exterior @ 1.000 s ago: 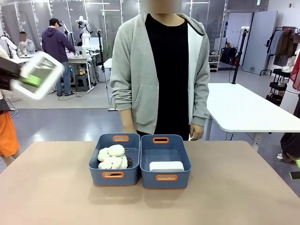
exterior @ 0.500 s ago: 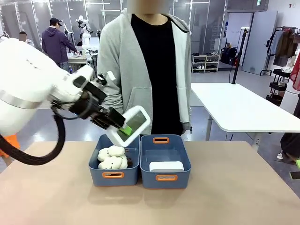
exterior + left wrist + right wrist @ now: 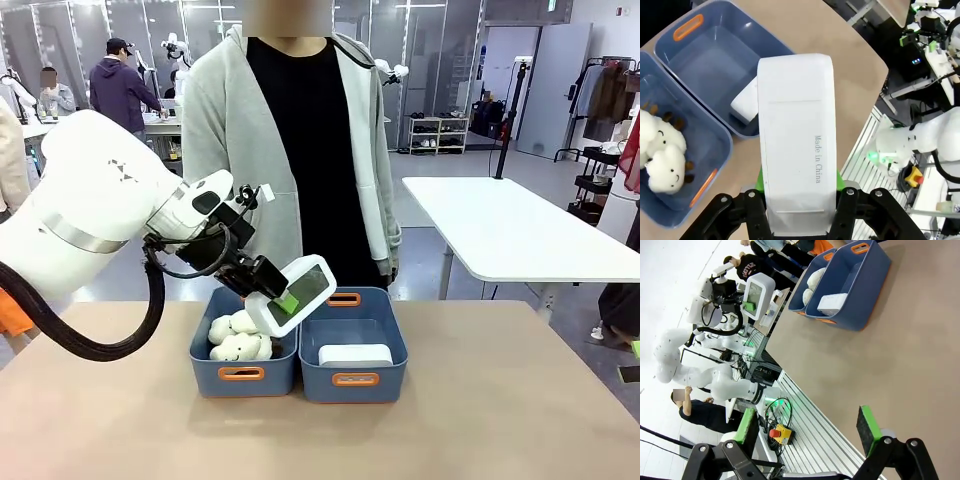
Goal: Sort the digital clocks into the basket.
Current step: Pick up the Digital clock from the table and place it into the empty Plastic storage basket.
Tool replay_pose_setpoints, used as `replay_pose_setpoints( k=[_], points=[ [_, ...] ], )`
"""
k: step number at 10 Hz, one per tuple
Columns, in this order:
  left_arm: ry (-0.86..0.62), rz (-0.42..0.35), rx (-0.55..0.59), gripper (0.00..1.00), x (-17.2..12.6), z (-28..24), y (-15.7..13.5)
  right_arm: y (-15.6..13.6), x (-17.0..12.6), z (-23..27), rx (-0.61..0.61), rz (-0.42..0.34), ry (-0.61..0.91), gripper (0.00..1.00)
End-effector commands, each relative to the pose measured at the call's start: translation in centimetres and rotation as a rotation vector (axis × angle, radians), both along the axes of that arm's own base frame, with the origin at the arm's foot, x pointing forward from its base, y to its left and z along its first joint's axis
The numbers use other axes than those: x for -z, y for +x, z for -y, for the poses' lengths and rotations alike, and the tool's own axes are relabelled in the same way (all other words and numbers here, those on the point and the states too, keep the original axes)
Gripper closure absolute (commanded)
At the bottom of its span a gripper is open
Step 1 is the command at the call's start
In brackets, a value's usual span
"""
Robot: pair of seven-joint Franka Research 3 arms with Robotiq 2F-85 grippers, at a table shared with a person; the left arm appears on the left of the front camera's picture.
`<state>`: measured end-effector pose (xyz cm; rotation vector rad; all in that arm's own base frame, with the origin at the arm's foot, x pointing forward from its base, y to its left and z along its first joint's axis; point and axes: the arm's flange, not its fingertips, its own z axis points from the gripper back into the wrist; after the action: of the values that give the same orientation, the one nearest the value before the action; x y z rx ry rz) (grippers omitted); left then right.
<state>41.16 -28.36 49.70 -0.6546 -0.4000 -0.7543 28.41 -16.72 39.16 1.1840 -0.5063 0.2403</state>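
My left gripper (image 3: 286, 301) is shut on a white digital clock (image 3: 297, 291), held tilted just above the seam between the two slate-blue bins. In the left wrist view the clock's plain back (image 3: 797, 135) rises between my green pads (image 3: 839, 181), hovering over the basket (image 3: 705, 65). A second white clock (image 3: 355, 354) lies flat in that basket (image 3: 390, 340), the right-hand bin, near its front wall. The right wrist view has my right gripper (image 3: 806, 427) open with nothing between its fingers, high over bare tabletop well away from the basket (image 3: 867, 275).
The left bin (image 3: 203, 357) holds cream plush toys (image 3: 238, 338). A person in a grey hoodie (image 3: 215, 150) stands close behind the bins at the table's far edge. Bare tabletop (image 3: 480, 420) spreads in front of and beside the bins.
My left arm has swung in from the far left, carrying the clock down and rightward to just above the bins. The person has shifted a little to the left.
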Motion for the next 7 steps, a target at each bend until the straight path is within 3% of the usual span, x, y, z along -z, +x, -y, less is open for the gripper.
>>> replay_pose_setpoints(
  k=[1,4,5,7],
  points=[
    [0.008,0.003,0.006,0.84,0.0,0.5,-0.3,0.1,-0.4,-0.1,0.011,-0.008,0.008,0.0],
    [0.008,0.003,0.006,0.84,0.0,0.5,-0.3,0.1,-0.4,-0.1,0.011,-0.008,0.008,0.0],
    [-0.001,-0.004,0.012,0.49,0.1,0.4,-0.3,0.1,-0.4,-0.1,0.011,-0.008,0.008,0.0],
    [-0.069,0.021,-0.087,0.49,0.6,3.1,4.2,0.1,-0.4,-0.1,0.011,-0.008,0.008,0.0]
  ],
)
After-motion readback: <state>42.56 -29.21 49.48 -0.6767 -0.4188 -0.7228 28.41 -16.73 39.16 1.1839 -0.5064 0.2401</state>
